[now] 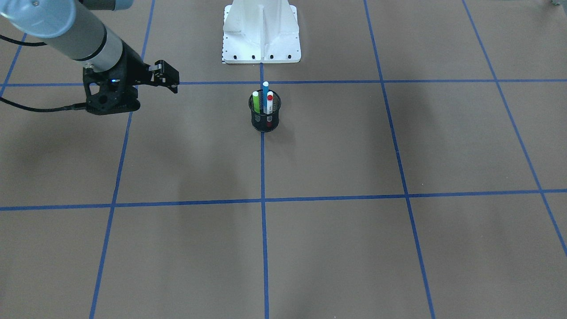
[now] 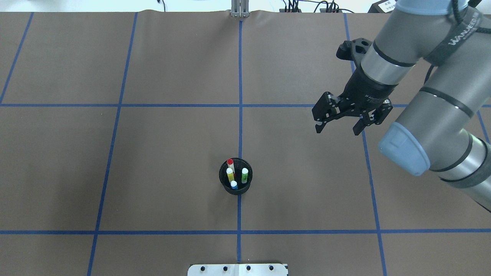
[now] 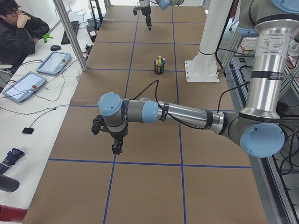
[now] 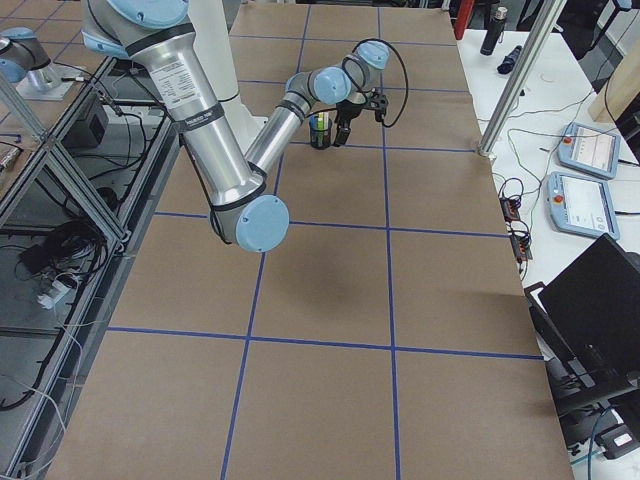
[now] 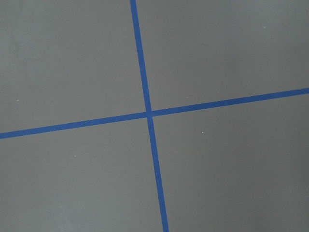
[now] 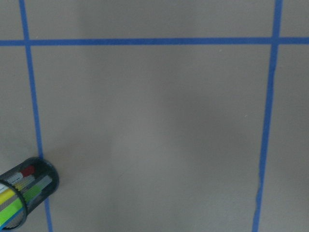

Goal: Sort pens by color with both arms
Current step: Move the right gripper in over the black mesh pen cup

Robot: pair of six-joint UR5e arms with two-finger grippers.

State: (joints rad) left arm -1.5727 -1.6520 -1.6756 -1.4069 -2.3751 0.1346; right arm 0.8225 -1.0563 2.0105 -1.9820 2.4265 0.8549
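Though the sorting has yet to begin, all four pens stand together in the black mesh cup (image 2: pixel 239 191): the blue pen (image 2: pixel 234 184), the yellow pen (image 2: pixel 230 174), the lime green pen (image 2: pixel 244 174) and the white pen with red cap (image 2: pixel 230 162); none lies outside the cup or in a colour group, so the whole job appears to remain; the right gripper (image 2: pixel 338 128) hangs with jaws spread and empty, well apart from the cup, off to its right and farther from the robot in the overhead view; the left gripper (image 3: pixel 115 147), seen only from the table's end, hovers well apart from the cup on its other side, and whether it is spread or clenched cannot be told.
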